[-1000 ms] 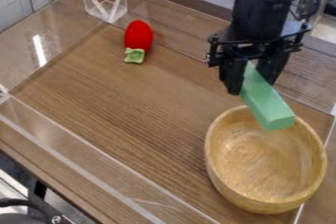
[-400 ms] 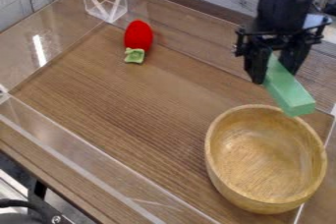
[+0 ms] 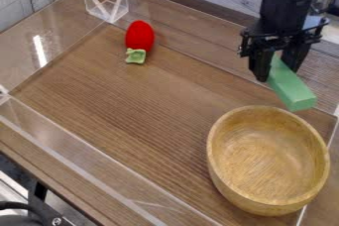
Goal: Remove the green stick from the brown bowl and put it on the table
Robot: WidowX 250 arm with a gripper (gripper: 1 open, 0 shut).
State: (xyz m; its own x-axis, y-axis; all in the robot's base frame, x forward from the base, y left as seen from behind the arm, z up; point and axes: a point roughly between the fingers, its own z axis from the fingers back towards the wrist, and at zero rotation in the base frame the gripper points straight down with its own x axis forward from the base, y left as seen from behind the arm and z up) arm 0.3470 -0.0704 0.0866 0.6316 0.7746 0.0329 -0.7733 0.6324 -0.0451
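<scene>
Over at ten o'clock in the frame, a clear acrylic stand [image 3: 105, 5] sits folded in a V near the far edge of the table [image 3: 119, 101], and see-through walls run along the left and near sides. Just right of that, at about eleven o'clock, lies the red strawberry toy [image 3: 139, 40], its green end turned toward the camera, alone on the wood grain and well apart from everything else. Across the open tabletop to two o'clock, the gripper [image 3: 277, 56] hangs pointing straight down, black fingers [image 3: 257, 59] partway spread and pressed against the upper end of the green stick [image 3: 291, 85], so it has hold of that block. The stick slants down and to the right from the fingers, its lower end out at three o'clock, close to the table's right edge; whether that end touches the wood I cannot tell. Below it, at four to five o'clock, sits the brown bowl [image 3: 312, 131], wide and shallow, its inside bare. The stick is outside the bowl, just beyond its far rim, near it but not touching it.
</scene>
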